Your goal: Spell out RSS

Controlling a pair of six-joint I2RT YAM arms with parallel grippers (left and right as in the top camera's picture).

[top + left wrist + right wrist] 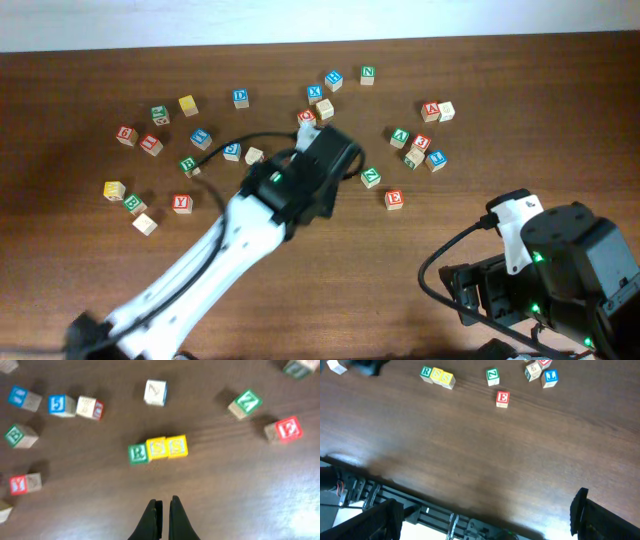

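Observation:
A green R block (137, 453) and two yellow S blocks (158, 448) (177, 446) lie touching in a straight row that reads RSS. The row also shows far off in the right wrist view (437, 375). In the overhead view my left arm hides it. My left gripper (165, 502) is shut and empty, above bare table just in front of the row; from overhead it shows as the black head (322, 158). My right gripper (485, 515) is open wide and empty at the table's front edge, bottom right in the overhead view (480, 295).
Loose letter blocks lie scattered round the row: a green Z (246, 403), a red E (288, 428), a white Z (155, 392), a blue block (58, 404), a red Y (20, 484). More blocks sit across the back (240, 97). A metal frame (445, 522) runs under the front edge.

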